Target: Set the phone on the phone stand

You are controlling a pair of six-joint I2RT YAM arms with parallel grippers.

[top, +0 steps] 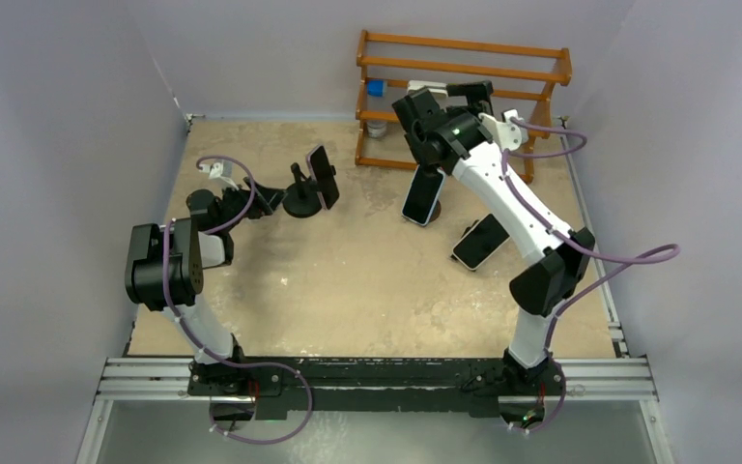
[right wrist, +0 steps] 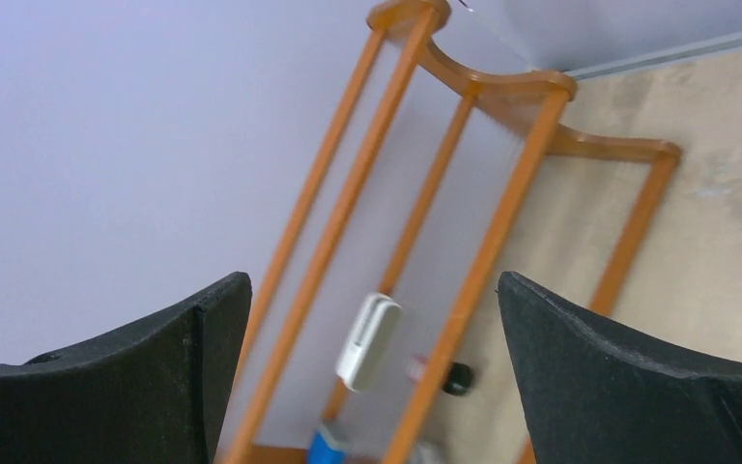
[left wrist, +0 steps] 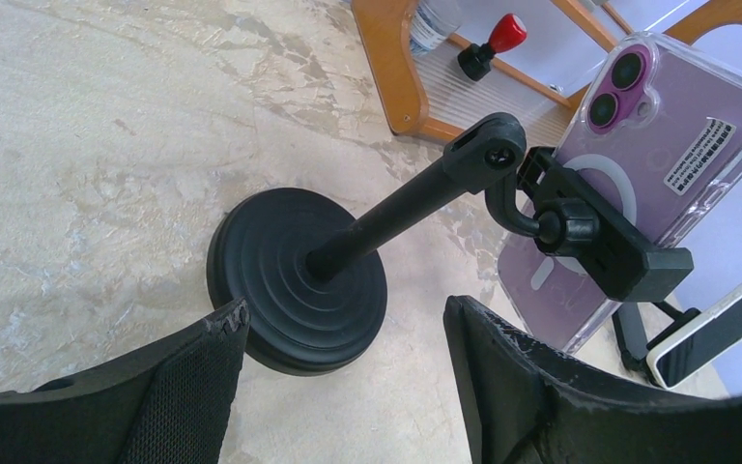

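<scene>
The lilac smartphone in a clear hard case (left wrist: 671, 106) is clamped in the black cradle (left wrist: 628, 253) of the round-based black phone stand (left wrist: 295, 280). The left gripper (left wrist: 348, 311) is spread open beside the stand, holding nothing. The right gripper (right wrist: 372, 280) is open and empty too, facing an orange wooden rack (right wrist: 510, 193). The phone is judged light, rigid and slick, and is best taken by its long edges, clear of the camera lenses (left wrist: 626, 70).

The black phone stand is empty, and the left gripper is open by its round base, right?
No, the phone stand is not empty: the left wrist view shows a purple phone in its clamp. The left gripper is open by its round base.
</scene>
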